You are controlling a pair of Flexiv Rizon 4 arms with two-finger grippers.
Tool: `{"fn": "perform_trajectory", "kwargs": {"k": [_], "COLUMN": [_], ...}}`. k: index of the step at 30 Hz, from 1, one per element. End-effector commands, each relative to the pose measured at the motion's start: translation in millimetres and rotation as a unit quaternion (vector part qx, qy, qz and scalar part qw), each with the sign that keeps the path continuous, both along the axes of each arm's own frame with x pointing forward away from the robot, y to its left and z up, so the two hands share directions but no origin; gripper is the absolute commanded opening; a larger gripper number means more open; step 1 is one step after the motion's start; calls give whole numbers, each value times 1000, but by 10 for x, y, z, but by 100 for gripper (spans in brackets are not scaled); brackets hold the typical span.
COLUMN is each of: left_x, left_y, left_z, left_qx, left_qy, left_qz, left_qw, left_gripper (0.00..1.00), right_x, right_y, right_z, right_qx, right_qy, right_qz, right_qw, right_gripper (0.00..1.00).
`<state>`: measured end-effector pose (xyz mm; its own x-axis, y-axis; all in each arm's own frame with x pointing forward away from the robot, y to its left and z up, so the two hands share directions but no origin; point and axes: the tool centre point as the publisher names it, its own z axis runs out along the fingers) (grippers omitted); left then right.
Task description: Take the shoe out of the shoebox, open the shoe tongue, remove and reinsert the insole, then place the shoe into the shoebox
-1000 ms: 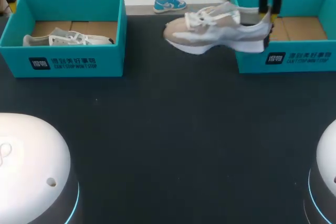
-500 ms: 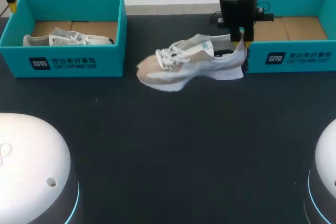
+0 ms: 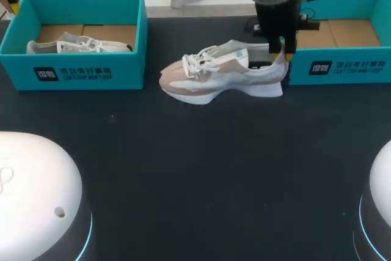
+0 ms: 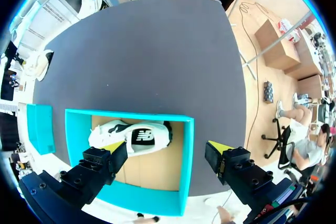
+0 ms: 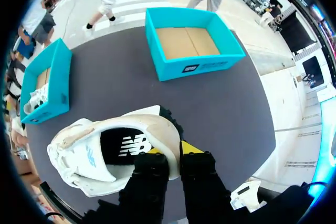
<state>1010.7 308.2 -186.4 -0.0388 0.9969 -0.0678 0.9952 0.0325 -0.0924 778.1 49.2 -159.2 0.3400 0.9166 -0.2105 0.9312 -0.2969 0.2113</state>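
A beige and white shoe (image 3: pixel 223 74) hangs sole-down well above the dark table, left of the empty right shoebox (image 3: pixel 339 68), toe pointing left. My right gripper (image 3: pixel 285 53) is shut on its heel collar; in the right wrist view the gripper (image 5: pixel 173 149) pinches the heel rim of the shoe (image 5: pixel 105 150), whose dark insole (image 5: pixel 123 145) shows inside. My left gripper (image 4: pixel 165 153) hangs open above the left shoebox (image 4: pixel 186 156), where a second white shoe (image 4: pixel 131 137) stands on its sole.
The left shoebox (image 3: pixel 79 71) stands at the table's far left with its shoe (image 3: pixel 79 45) inside. The two teal boxes flank the shoe, and dark tabletop (image 3: pixel 201 169) stretches in front of them. My two white arm bases fill the near corners.
My right gripper carried the shoe from beside the right shoebox to the left and toward me, at about the same height. The left arm stayed still.
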Motion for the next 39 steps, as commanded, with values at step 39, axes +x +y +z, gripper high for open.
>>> {"fn": "perform_trajectory", "kwargs": {"k": [39], "left_x": [-6], "left_y": [3], "left_z": [2], "left_qx": [1], "left_qy": [0], "left_qz": [0], "left_qw": [1000], "left_gripper": [100], "right_x": [-885], "right_y": [995], "right_z": [-1831], "right_qx": [45], "right_qy": [6], "right_qz": [-169], "right_qw": [985], "right_gripper": [0]}}
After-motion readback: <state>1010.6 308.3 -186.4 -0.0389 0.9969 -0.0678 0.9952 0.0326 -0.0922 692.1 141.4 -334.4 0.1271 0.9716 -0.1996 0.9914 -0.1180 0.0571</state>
